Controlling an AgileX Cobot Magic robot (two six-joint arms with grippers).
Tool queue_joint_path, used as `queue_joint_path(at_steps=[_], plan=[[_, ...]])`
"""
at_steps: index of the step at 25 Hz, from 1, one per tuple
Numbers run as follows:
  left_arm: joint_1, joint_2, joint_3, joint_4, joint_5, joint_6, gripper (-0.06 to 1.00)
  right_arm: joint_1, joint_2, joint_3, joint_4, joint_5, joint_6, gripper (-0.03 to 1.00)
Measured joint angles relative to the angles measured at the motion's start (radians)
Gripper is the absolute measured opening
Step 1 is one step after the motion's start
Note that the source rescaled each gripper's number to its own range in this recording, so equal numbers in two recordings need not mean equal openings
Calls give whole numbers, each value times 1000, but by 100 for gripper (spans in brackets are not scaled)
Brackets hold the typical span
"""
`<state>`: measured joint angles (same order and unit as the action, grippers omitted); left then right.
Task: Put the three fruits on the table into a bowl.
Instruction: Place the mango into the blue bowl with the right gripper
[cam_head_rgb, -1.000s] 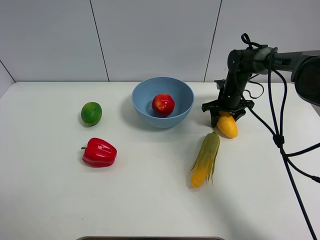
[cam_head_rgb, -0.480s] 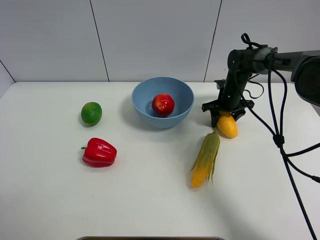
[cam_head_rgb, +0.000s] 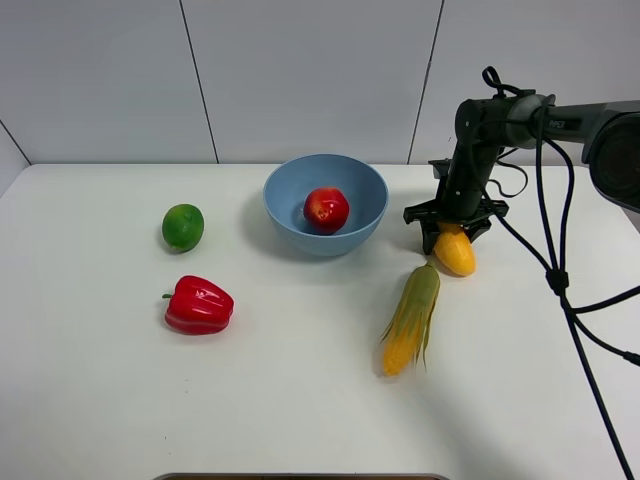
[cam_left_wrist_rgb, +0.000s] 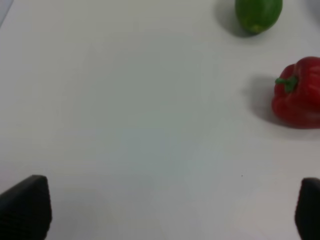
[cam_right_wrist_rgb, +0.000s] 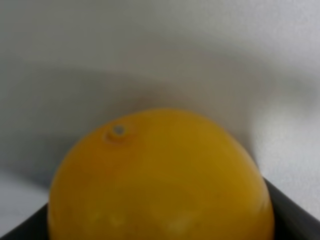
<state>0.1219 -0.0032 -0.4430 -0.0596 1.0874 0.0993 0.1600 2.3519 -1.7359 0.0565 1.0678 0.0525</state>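
The mango (cam_head_rgb: 457, 253) lies on the worktop (cam_head_rgb: 300, 400) to the right of the bowl (cam_head_rgb: 288, 190), between the fingers of the right pincer (cam_head_rgb: 450, 232), which comes down onto it from above. In the right wrist view the mango fills most of the picture, its stem dimple visible at its upper left, and the dark fingers (cam_right_wrist_rgb: 287, 215) press against its sides: the pincer is pinching the mango. Whether the fruit is lifted clear of the worktop or rests on it cannot be told.

The apple (cam_head_rgb: 326, 209) sits inside the bowl, about at its middle. The bowl stands toward the back of the worktop, near its centre line.

The lime (cam_head_rgb: 183, 227) rests on the worktop well to the left of the bowl, apart from it. Just in front of the lime lies the pepper (cam_head_rgb: 199, 305), on its side, stem toward the left.

The corn (cam_head_rgb: 411, 318) lies in front of the mango, its upper tip just beside the fruit and its length slanting toward the front.

The left pincer (cam_left_wrist_rgb: 167, 210) appears only in its own wrist view, hanging above bare worktop with its fingers spread wide and nothing between them; the lime and pepper lie beyond it.
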Motion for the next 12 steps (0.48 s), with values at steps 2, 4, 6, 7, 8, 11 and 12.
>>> queue_joint_path(at_steps=[2,4,6,7,8,11,12], plan=[[0,0,0,0,0,0,100,0,0,0,0,0,0,0],[0,0,0,0,0,0,100,0,0,0,0,0,0,0],[0,0,0,0,0,0,100,0,0,0,0,1,0,0],[0,0,0,0,0,0,100,0,0,0,0,1,0,0],[0,0,0,0,0,0,100,0,-2,0,0,1,0,0],[0,0,0,0,0,0,100,0,-20,0,1,1,0,0],[0,0,0,0,0,0,100,0,-29,0,1,1,0,0]])
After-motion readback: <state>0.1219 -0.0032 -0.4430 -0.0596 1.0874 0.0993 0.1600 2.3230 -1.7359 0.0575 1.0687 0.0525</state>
